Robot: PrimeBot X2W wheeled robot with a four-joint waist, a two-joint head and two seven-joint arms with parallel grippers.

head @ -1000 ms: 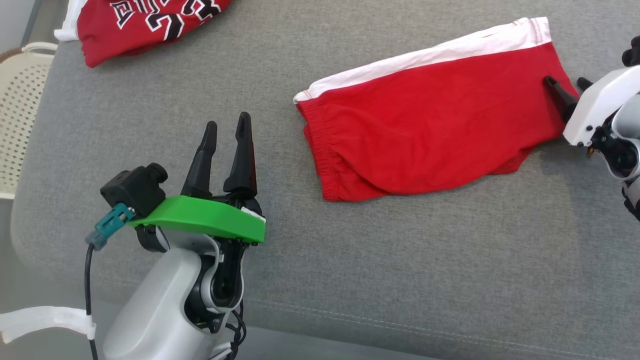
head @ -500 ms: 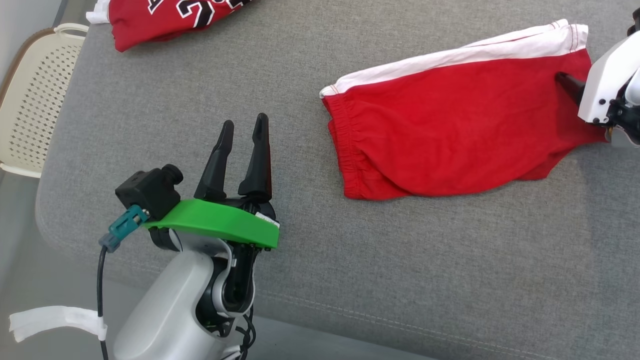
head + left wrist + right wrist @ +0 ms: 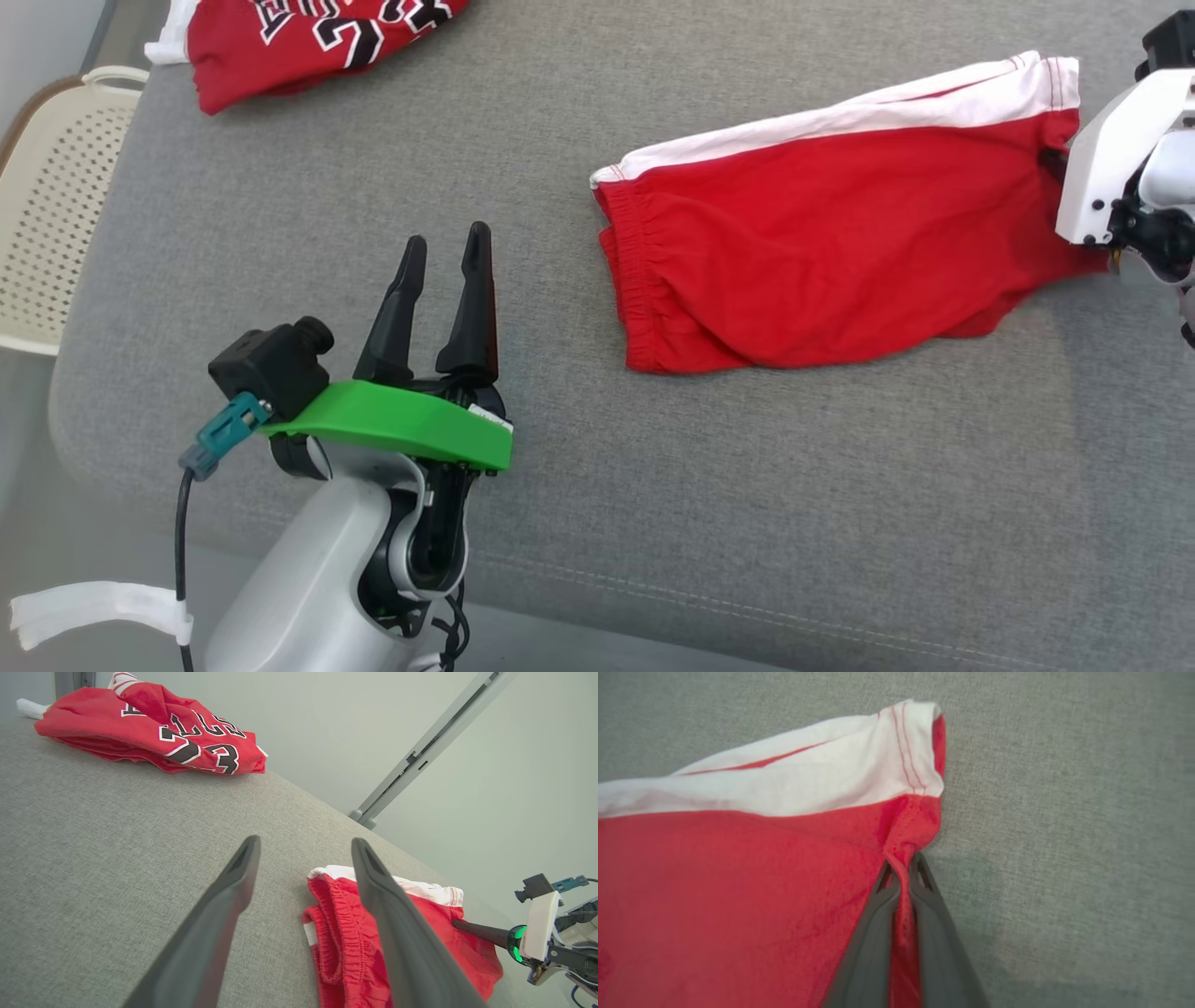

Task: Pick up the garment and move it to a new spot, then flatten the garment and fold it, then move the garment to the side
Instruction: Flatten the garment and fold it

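Two garments, two grippers, one grey upholstered worktop [image 3: 653, 513].
Right gripper [image 3: 903, 863] clamps the hem corner of the red shorts with a white side band [image 3: 840, 252], lying right of centre; left gripper [image 3: 446, 235] is spread wide, empty. Red lettered jersey [image 3: 280, 47], far left, is cut off.

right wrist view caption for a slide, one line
Close-up: right claw shut on a pinched fold at the hem of the red shorts, beside their white band, on the grey cushion.
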